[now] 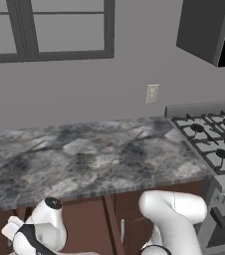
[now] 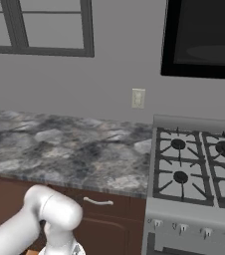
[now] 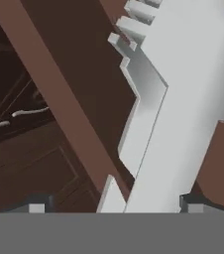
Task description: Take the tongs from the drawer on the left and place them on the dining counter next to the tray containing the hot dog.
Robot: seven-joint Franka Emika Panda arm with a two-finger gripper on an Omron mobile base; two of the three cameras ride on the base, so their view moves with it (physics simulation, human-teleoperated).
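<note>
Halfway at best, I reckon; gripper [image 3: 111, 204] spread wide right over tongs [image 3: 173, 99] inside drawer [image 3: 59, 94]; not clamped yet; lift and carry to dining counter left.

Marbled counter [image 1: 84, 154] beside stove [image 1: 214, 144]

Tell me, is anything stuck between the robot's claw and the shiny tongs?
Nothing visible is. In the hand view the pale grey tongs lie right ahead of the open claw, very close, inside the reddish-brown drawer. Its tips stand on either side of them, and nothing sits in the gap.
</note>
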